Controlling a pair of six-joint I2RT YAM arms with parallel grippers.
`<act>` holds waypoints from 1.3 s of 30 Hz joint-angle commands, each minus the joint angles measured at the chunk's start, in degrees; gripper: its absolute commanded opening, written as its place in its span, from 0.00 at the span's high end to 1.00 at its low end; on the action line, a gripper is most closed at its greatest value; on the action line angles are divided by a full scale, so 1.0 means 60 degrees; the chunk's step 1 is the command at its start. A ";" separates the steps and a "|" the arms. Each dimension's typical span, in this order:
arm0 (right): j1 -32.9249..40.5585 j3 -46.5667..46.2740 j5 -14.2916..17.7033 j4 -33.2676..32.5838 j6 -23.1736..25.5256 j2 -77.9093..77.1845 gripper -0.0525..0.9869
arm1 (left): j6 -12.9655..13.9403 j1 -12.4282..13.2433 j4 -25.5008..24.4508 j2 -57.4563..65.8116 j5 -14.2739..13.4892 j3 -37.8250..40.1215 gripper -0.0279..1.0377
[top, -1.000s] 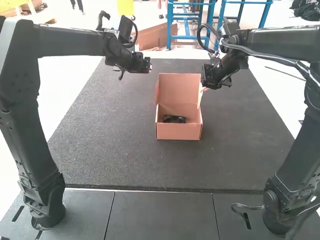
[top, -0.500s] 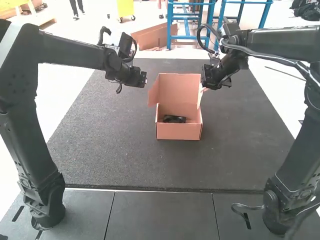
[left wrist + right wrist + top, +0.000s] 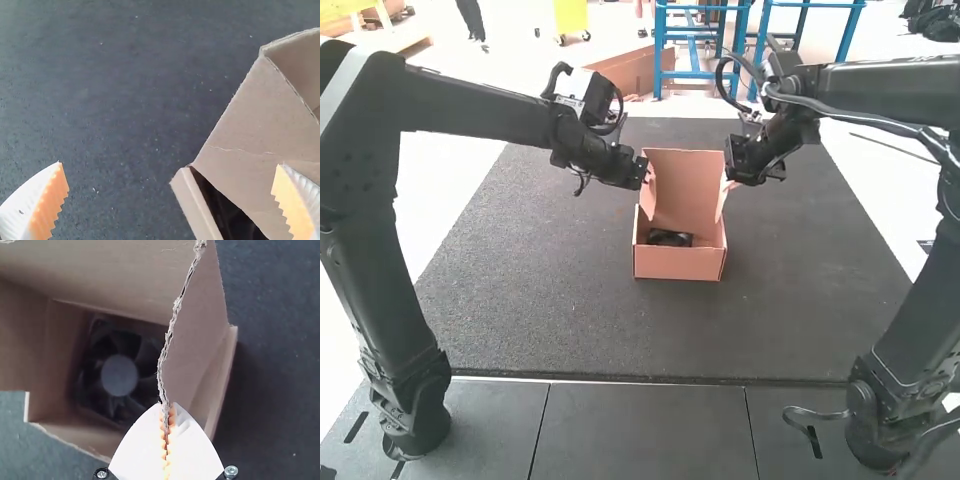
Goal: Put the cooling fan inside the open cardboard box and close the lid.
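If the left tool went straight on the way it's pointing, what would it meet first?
Probably the side flap of the cardboard box lid; the open left tool points at it, though depth is unclear.

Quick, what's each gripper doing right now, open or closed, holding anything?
Left gripper: open, gripping nothing, at the box lid.
Right gripper: closed on the lid's side flap.

The high view looks forward and down from above and behind both arms, standing well back over the dark speckled mat (image 3: 520, 290) on the desk (image 3: 640, 430). The left wrist view hangs close above the mat, facing down beside the open brown cardboard box (image 3: 250, 145). The right wrist view peers straight down into that box from close above. All three share the box.
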 commanded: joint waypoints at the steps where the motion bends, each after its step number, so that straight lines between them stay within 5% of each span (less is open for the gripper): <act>1: 0.0023 -0.0129 -0.0204 0.0021 -0.0092 -0.0428 0.96 | 0.0077 -0.0092 0.0057 -0.0125 0.0396 0.0006 0.06; 20: 0.0609 -0.1345 -0.0570 -0.0008 -0.0254 -0.0546 0.96 | 0.0121 -0.0092 -0.0250 -0.0813 0.0396 -0.1298 0.06; 28: 0.0916 -0.1902 0.0836 0.0036 -0.0927 -0.0546 0.96 | 0.0238 -0.0077 -0.0690 -0.1370 0.0352 -0.1620 0.06; 29: 0.0902 -0.1814 0.0851 0.0241 -0.0898 -0.0546 0.92 | 0.0253 -0.0077 -0.0778 -0.1429 0.0338 -0.1649 0.06; 34: 0.0785 -0.1169 0.0851 0.0387 -0.0224 -0.0765 0.29 | 0.0429 0.0187 -0.0924 -0.1663 -0.0146 -0.1722 0.06; 36: 0.0653 -0.0979 0.0470 0.0387 -0.0034 -0.0897 0.14 | 0.0400 0.0392 -0.0748 -0.1707 -0.0541 -0.1693 0.06; 39: 0.0418 -0.0905 0.0074 0.0446 0.0245 -0.1161 0.10 | 0.0400 0.0568 -0.0309 -0.1692 -0.1186 -0.1591 0.06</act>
